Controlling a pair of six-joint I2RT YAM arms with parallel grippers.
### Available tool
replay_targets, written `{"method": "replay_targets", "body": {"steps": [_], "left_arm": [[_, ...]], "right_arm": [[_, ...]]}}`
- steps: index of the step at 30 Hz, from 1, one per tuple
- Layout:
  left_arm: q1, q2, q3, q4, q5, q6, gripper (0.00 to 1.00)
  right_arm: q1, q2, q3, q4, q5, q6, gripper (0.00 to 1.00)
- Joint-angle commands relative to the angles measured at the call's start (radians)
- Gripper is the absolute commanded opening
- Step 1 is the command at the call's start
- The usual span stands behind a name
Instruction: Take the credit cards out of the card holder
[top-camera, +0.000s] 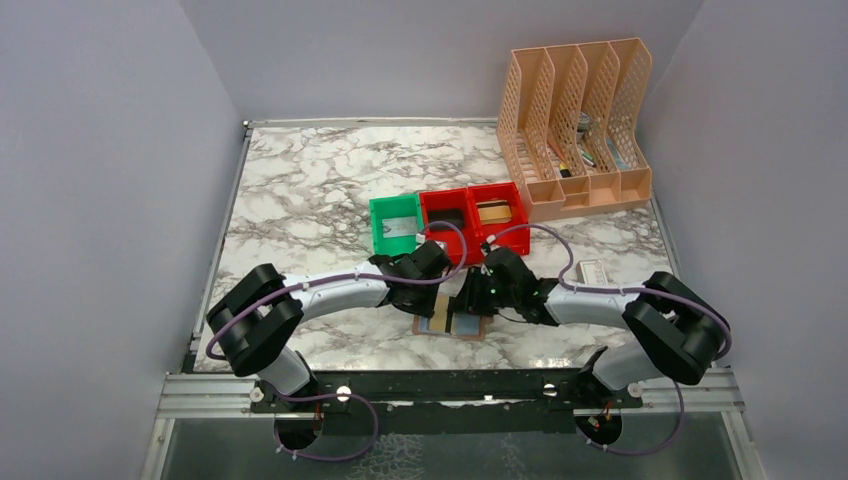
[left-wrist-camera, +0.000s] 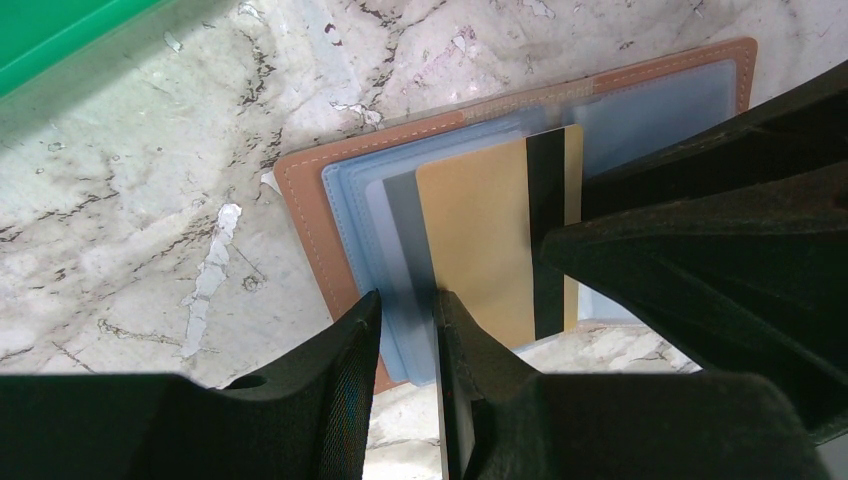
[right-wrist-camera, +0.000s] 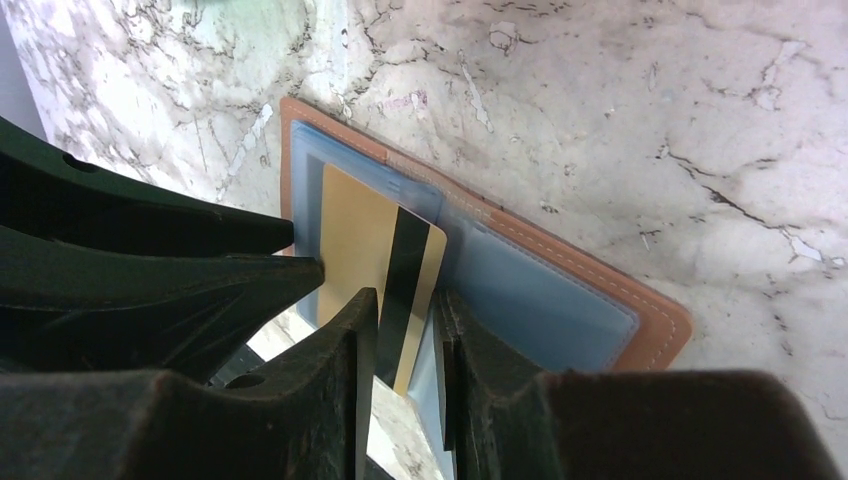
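Standing at far left, a plain lilac-grey wall (top-camera: 100, 220) closes the cell. Table (top-camera: 300, 190): white marble pattern, grey veining, slight gloss, metal rail (top-camera: 450, 385) along the near edge. Left arm reaches in toward table centre, purple cable (top-camera: 330, 281) running along it. Green bin (top-camera: 377, 228) sits just beyond its wrist. Left gripper (left-wrist-camera: 405, 312): tips down at the near edge of the card holder (left-wrist-camera: 305, 220), jaws a narrow slot apart, blue leaf filling the slot; pinch or plain press, cannot tell. Card holder lies open and flat at front middle of the table, under both grippers, brown stitched cover down, light blue pocket leaves up. Its long axis runs left-right, roughly along the near table edge, a little skewed. Gold card (left-wrist-camera: 475, 240) lies on the left half's leaves, long axis crosswise to the holder, far to near, black stripe (left-wrist-camera: 545, 230) down the long side nearest the spine; how much sits inside a pocket, cannot tell. Right gripper (right-wrist-camera: 405, 315): tips at the card's near end, jaws parted, striped end showing in the gap with blue visible between card edge and one finger, so not clamped. Two red bins (top-camera: 468, 215) side by side, next to the green one. White box (top-camera: 593, 271) beside the right forearm. Tan four-slot file rack (top-camera: 540, 110) at the far right corner, small items inside
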Motion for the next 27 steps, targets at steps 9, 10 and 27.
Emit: {"method": "replay_targets", "body": {"steps": [9, 10, 27], "left_arm": [[-0.003, 0.017, -0.014, -0.055, -0.066, 0.001, 0.28], [-0.003, 0.017, -0.012, -0.055, -0.068, -0.001, 0.28], [-0.003, 0.025, 0.004, -0.054, -0.077, -0.007, 0.27]], "right_arm": [[-0.004, 0.053, 0.036, -0.071, 0.036, -0.072, 0.15], [-0.004, 0.055, 0.035, -0.066, 0.032, -0.067, 0.12], [-0.037, -0.032, 0.013, -0.084, 0.031, -0.071, 0.07]]}}
